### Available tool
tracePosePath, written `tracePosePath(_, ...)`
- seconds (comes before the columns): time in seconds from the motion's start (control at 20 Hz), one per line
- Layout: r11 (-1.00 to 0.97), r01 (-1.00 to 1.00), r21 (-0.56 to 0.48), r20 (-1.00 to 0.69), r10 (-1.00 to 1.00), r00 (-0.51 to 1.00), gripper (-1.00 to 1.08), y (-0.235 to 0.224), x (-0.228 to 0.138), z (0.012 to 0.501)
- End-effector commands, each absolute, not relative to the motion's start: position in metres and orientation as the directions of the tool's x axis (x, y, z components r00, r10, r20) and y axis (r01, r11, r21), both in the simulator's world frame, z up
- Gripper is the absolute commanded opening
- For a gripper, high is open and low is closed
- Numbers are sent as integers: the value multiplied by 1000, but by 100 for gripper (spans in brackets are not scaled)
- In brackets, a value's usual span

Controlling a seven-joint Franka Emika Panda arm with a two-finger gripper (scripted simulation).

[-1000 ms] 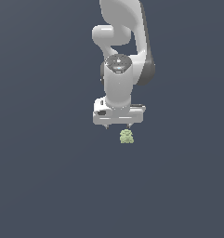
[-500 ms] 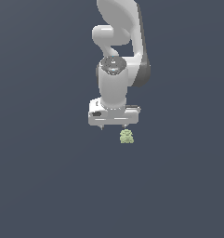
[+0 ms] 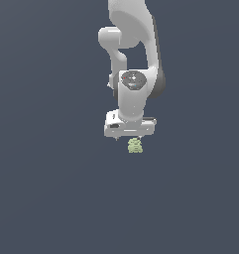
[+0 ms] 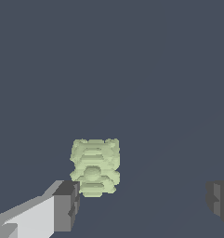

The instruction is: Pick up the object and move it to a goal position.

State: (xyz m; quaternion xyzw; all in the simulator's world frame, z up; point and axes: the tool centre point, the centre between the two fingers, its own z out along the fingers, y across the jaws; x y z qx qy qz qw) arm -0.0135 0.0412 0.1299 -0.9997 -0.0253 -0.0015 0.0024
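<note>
A: Pale yellow-green and bumpy, the object lies on the dark slate desk, ridged across its top in the wrist view.

B: How does it sit against the gripper?

A: In the exterior view it is just below the white gripper body, a little towards the exterior view's right of its middle. From the wrist camera it lies close beside one dark fingertip, not centred in the gap. I cannot tell whether it touches that fingertip.

B: And the other fingertip?

A: Well apart from it, at the far side of the picture. The jaws stand wide, with nothing held between them.

B: The gripper is much broader than the object?

A: Yes, far broader. Above it the white arm rises straight up, with a round grey joint cap facing the exterior camera.

B: Anything else on the desk?

A: Only a flat, even, dark grey surface all around.
</note>
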Motion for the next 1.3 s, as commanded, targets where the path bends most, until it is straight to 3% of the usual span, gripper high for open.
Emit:
tracePosePath(0.0,-999,54,-3,1,54,999,100,56,-19,115)
tracePosePath(0.4,-998,59,0,0,59,998,100,79,-30,92)
tracePosePath(1.25,-998,59,0,0,59,998,100,79,-31,43)
